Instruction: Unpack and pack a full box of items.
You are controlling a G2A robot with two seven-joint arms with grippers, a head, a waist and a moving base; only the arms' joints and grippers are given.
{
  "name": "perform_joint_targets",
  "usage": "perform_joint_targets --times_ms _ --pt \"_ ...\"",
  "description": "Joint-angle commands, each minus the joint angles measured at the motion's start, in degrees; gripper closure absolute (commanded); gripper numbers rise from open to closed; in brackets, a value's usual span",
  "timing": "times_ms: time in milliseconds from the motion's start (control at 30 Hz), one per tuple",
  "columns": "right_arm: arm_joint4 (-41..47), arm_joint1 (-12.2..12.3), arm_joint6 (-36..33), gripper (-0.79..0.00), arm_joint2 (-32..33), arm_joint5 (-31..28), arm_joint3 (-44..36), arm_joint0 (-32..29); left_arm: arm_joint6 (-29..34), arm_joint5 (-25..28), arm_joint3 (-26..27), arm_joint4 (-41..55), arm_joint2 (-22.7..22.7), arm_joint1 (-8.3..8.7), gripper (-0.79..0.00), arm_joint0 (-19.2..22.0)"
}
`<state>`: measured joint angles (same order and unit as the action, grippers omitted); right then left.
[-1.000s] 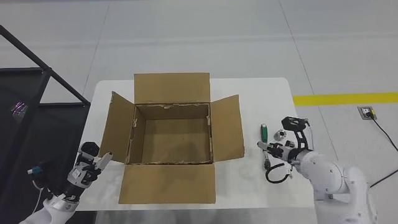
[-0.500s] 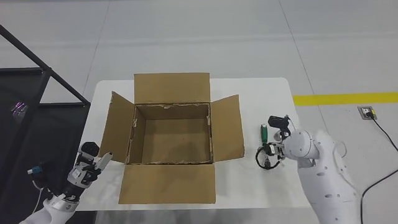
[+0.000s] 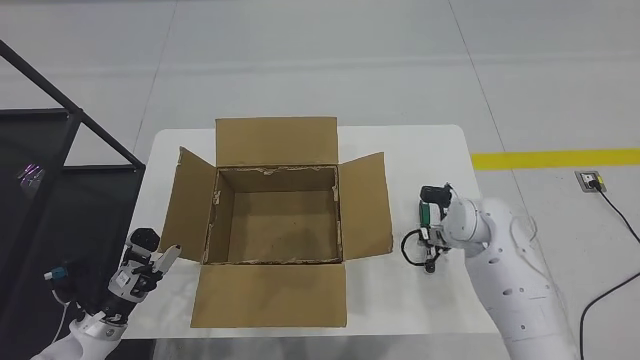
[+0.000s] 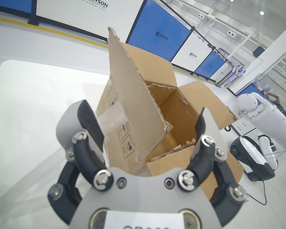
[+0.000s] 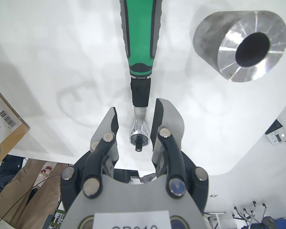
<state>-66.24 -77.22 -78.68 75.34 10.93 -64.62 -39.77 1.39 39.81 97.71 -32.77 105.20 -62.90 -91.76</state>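
Right gripper (image 5: 135, 110) stands part-open astride the metal neck of the ratchet (image 5: 139, 48), gripping nothing. Judged rigid, weighty, slick steel there; its rubbery green handle likely grips better.

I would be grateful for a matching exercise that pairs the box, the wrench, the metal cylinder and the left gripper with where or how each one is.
Things:
1. cardboard box
2. green-handled wrench
3. metal cylinder
4. left gripper

Places or states:
A. beside the wrench's handle, apart from it
B. open, facing an upturned box flap
C. mid-table, flaps spread open
D. lying flat, its head between the fingers of the open right gripper

Pairs: 1-C, 2-D, 3-A, 4-B.
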Motion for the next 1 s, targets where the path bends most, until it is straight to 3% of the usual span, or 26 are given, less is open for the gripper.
perform_joint_targets --times_ms 0,300,500,567,600,700,833,967 --pt "0.0 -0.1 -0.32 -0.323 -0.64 -0.11 1.59 0.97 0.0 0.0 0.0 0.01 0.0 0.0 -0.785 0.0" --pt "0.09 -0.47 0.11 -0.296 -2.37 0.87 7.4 4.07 0.0 0.0 0.0 0.01 0.0 0.0 -0.785 0.0" --pt "1.05 -0.72 1.03 -0.219 -3.13 0.74 10.8 5.55 0.0 0.0 0.0 0.01 0.0 0.0 -0.785 0.0" --pt "1.31 -0.77 1.42 -0.117 -3.29 0.64 11.62 5.96 0.0 0.0 0.0 0.01 0.0 0.0 -0.785 0.0" --pt "1.68 -0.79 1.79 0.0 -3.22 0.79 11.86 6.11 0.0 0.0 0.0 0.01 0.0 0.0 -0.785 0.0" --pt "2.06 -0.62 3.26 0.0 -2.54 1.3 11.17 6.11 0.0 0.0 0.0 0.01 0.0 0.0 -0.785 0.0" --pt "1.69 0.07 4.86 0.0 -0.35 3.11 4.95 4.33 0.0 0.0 0.0 0.01 0.0 0.0 -0.785 0.0" --pt "0.18 1.13 8.91 0.0 4.12 7.7 -13.34 -2.54 0.0 0.0 0.0 0.01 0.0 0.0 -0.785 0.0"
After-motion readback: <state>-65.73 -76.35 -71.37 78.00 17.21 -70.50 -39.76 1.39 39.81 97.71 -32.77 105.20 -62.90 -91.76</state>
